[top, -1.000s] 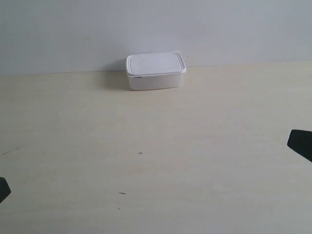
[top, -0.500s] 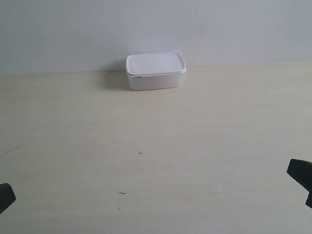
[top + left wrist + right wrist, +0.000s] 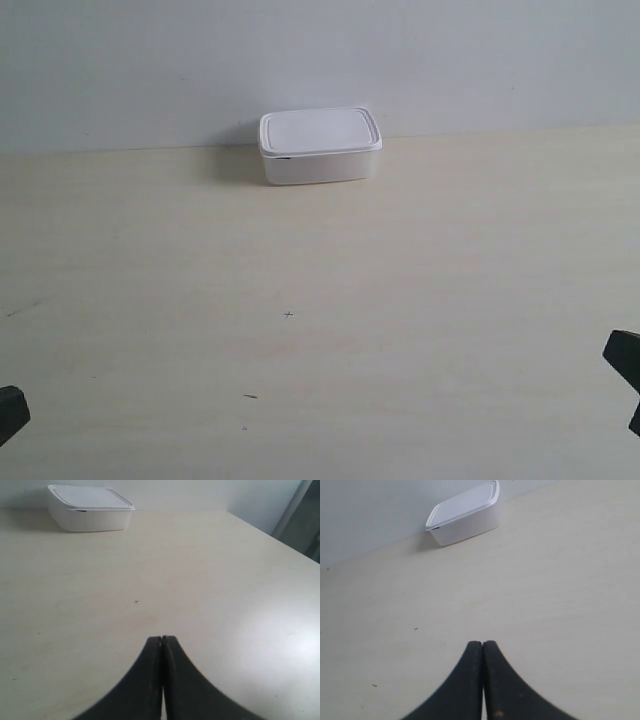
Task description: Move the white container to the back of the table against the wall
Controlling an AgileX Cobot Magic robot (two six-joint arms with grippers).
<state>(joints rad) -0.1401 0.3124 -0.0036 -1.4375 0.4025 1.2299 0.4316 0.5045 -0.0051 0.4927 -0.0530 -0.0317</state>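
The white container stands lidded at the back of the pale wood-grain table, its rear edge at the grey-white wall. It also shows far off in the left wrist view as the container and in the right wrist view as the container. My left gripper is shut with nothing in it, far from the box. My right gripper is shut and empty too. In the exterior view only dark tips show: the arm at the exterior view's left and the arm at the exterior view's right.
Tiny dark marks dot the tabletop near its middle. In the left wrist view the table's side edge runs past a grey upright post.
The arm at the exterior view's right has drawn back toward the lower right corner. The arm at the exterior view's left shifted slightly at the frame's edge. The container has not moved.
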